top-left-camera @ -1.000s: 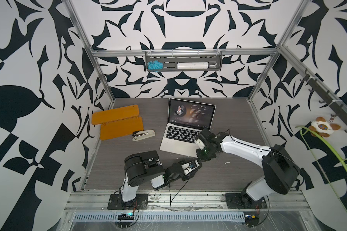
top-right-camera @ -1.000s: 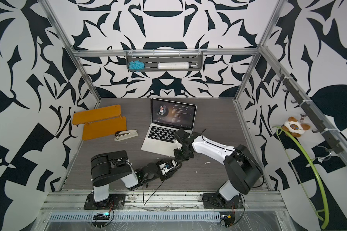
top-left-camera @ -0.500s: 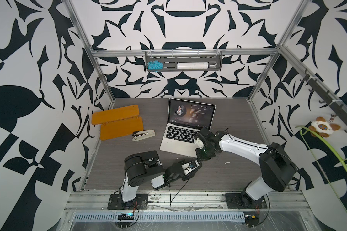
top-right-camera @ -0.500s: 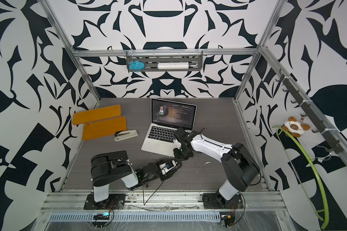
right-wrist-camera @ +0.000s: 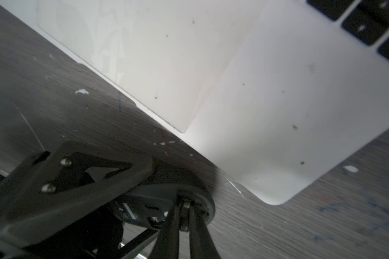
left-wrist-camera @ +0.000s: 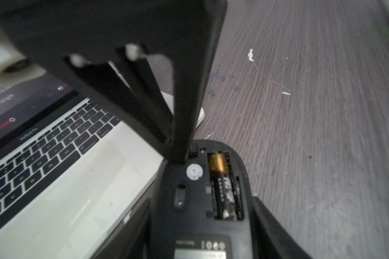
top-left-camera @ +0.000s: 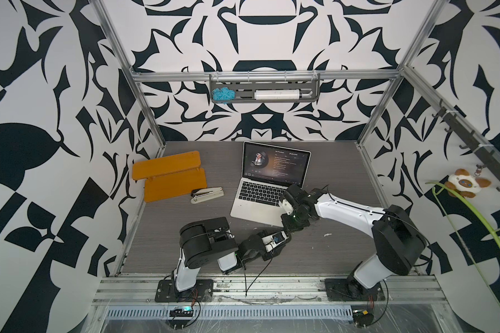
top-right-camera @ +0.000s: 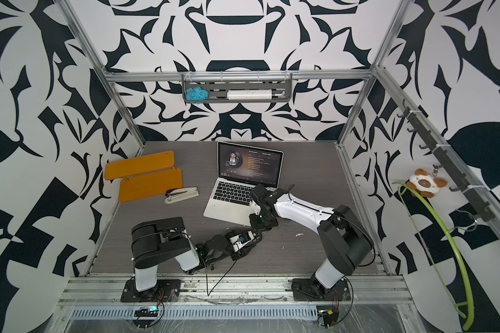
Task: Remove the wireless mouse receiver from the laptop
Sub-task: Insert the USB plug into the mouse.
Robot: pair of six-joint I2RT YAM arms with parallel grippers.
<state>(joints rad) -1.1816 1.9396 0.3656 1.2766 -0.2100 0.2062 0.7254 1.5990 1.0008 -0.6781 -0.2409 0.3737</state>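
Jaws: left gripper (left-wrist-camera: 202, 224) clamps the mouse (left-wrist-camera: 189, 190), right gripper (right-wrist-camera: 185, 207) near-closed, touching it

Grey wood-grain tabletop (top-left-camera: 329, 161): open laptop (top-left-camera: 260, 209) set mid-table, stapler (top-left-camera: 207, 195) laid against two orange panels (top-left-camera: 171, 176), white flecks (top-left-camera: 326, 235) scattered.

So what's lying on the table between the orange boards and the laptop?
A stapler, lying flat by the orange boards' near corner. Only bare tabletop separates it from the laptop. Both top views show it.
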